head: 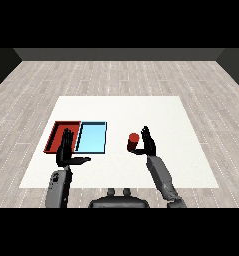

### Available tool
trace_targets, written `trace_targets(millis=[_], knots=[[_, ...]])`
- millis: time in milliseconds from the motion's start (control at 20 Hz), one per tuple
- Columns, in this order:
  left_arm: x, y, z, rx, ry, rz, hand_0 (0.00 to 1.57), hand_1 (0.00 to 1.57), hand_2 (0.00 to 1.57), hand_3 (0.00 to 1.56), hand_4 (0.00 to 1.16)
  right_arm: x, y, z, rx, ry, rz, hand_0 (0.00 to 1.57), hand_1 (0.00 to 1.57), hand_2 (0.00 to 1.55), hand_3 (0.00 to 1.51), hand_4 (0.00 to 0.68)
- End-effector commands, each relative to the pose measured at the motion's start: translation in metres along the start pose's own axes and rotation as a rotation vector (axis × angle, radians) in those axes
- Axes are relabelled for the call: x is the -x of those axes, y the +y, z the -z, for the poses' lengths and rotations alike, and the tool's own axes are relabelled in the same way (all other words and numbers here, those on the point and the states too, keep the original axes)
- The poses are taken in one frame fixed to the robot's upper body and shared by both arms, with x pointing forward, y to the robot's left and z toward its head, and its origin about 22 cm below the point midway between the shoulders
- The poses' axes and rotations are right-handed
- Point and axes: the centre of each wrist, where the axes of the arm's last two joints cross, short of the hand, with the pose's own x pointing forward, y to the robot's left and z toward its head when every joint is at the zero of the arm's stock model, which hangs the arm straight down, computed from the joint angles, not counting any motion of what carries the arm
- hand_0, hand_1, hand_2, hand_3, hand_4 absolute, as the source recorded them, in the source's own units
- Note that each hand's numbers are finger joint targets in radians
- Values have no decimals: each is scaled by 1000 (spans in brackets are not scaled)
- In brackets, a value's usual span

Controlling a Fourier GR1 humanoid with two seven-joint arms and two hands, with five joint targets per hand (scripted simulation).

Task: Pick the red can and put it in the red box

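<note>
A: Start big. What fills the frame?

B: The table (141, 107), a white sheet across the middle. On its left part lie two trays side by side and touching: the red tray (57, 129) at the far left, the blue tray (92, 137) just right of it.

A: And the arms?

B: The left hand (66, 152) rises from the lower left, fingers straight up, thumb out to the right, holding nothing. It stands in front of the red tray's near edge and covers part of it. The right hand (148, 144) is right of centre, its fingers upright just right of the can (133, 141), with a gap between. They do not curl round it.

A: So the can is where?

B: Centre of the frame, upright, to the right of the blue tray and apart from it, close to the right hand. It is well apart from the red tray.

A: What could go wrong?

B: As I judge it, three things. If the fingers only come to lean on the can, a lift may tip it leftward. The path to the red tray crosses the blue one, so an early release lands it in the wrong tray. And the left hand stands near that path; the carried can may knock it.
</note>
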Motion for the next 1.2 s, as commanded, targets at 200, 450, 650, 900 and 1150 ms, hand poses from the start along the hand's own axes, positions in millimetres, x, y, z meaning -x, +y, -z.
trace_targets(millis=[200,450,650,900,1150], knots=[[-4,-16,-5,-23,4,8,0,0,0,0,0,14,17,6,-9,33,4,0,0,0,0,0],[-4,-5,3,-11,0,-29,0,0,0,0,0,7,16,6,6,23,29,0,0,0,0,0],[-5,-7,8,-18,11,4,0,0,0,0,0,-3,7,17,-14,35,8,0,0,0,0,0],[-5,3,-3,10,9,-7,0,0,0,0,0,1,21,9,3,45,12,0,0,0,0,0],[-2,3,-10,-5,0,3,0,0,0,0,0,-1,25,25,-10,51,13,0,0,0,0,0]])
